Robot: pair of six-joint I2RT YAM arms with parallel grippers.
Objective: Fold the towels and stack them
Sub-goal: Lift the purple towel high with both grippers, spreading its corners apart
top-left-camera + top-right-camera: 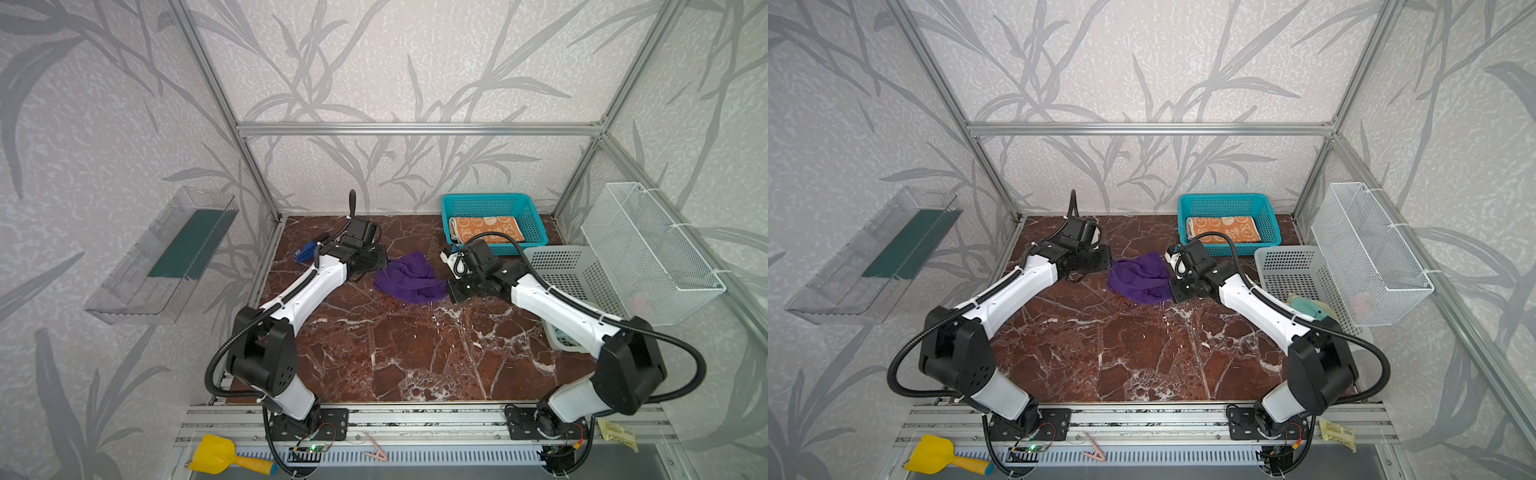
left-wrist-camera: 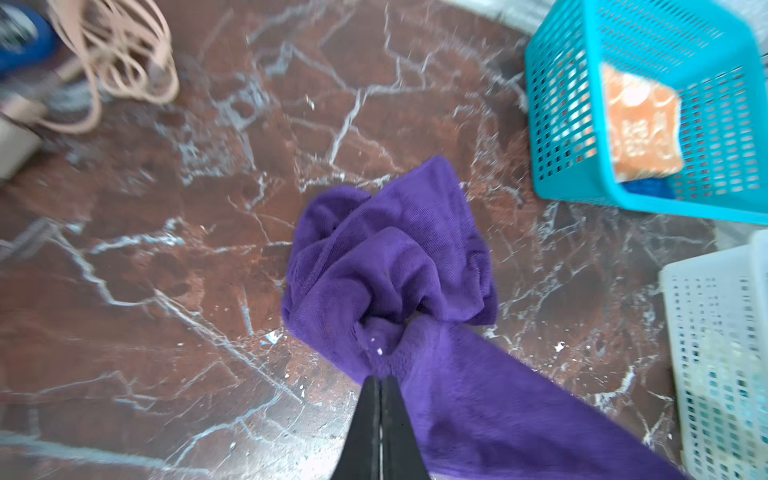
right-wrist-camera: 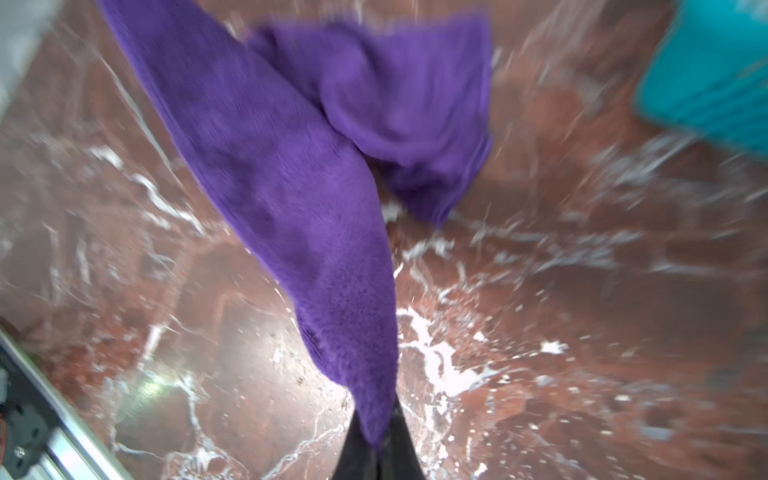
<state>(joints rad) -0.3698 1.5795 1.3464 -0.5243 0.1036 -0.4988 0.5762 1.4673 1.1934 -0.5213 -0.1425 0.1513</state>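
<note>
The purple towel (image 1: 409, 276) (image 1: 1140, 276) lies crumpled on the marble table (image 1: 374, 345), stretched between both grippers. My left gripper (image 1: 385, 261) (image 2: 380, 380) is shut on its left edge. My right gripper (image 1: 449, 287) (image 3: 378, 440) is shut on its right corner, and the cloth (image 3: 291, 187) runs taut away from the tips. The orange rabbit-print towel (image 1: 486, 226) (image 2: 642, 124) lies folded in the teal basket (image 1: 482, 199), with a strip of blue towel (image 2: 648, 187) under it. A pale yellow-and-teal towel (image 1: 1308, 305) sits in the grey basket (image 1: 1291, 266).
A white wire basket (image 1: 648, 249) hangs on the right wall and a clear shelf (image 1: 162, 253) on the left wall. A pink coiled cable and a blue object (image 1: 305, 251) lie behind the left arm. A yellow scoop (image 1: 216, 455) and a clothespin (image 1: 376, 451) lie on the front rail.
</note>
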